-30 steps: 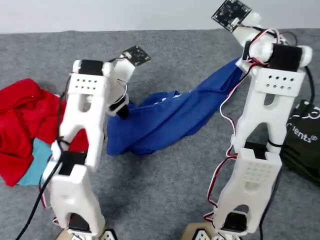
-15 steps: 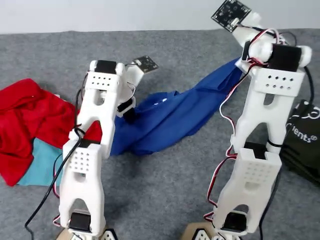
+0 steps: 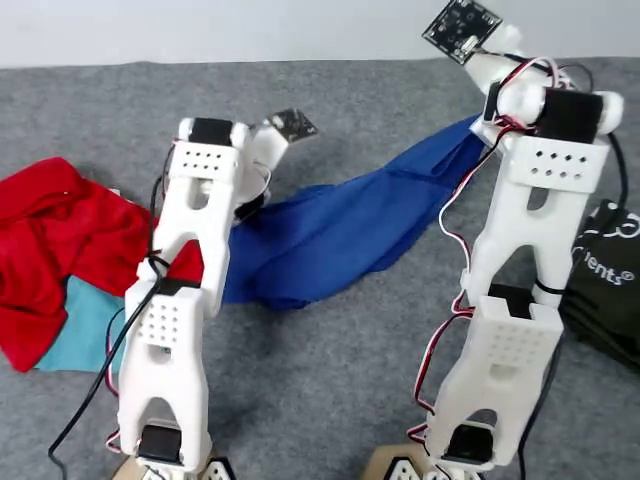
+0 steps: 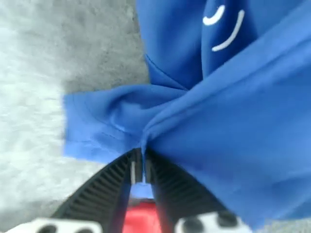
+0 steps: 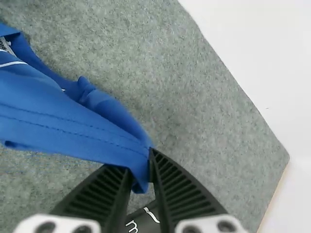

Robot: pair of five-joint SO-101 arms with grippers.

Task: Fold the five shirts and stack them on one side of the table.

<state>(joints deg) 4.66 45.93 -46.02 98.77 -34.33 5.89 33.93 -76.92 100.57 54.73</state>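
Right now the blue shirt (image 3: 330,240) is drawn out between the two arms as a long twisted band. It runs across the grey worktop (image 3: 320,390) from near the middle toward the far right corner. Its thicker, nearer end sags onto the surface, while the far end rises toward the right arm.

The left hand (image 4: 141,162) is pressed together on a bunched fold at the nearer end. In the left wrist view the cloth gathers to a point right between the black ribbed fingers (image 4: 109,182), and white curved marks show on the fabric beyond. The right hand (image 5: 142,170) pinches the opposite end — a thin ridge of blue cloth is caught in its grip, close to the edge of the grey surface.

At the left edge a red shirt (image 3: 50,230) lies crumpled, partly over a teal shirt (image 3: 85,325). Whether the red cloth touches the blue one behind the left arm cannot be told. A black garment (image 3: 605,270) sits at the right edge, partly behind the right arm.
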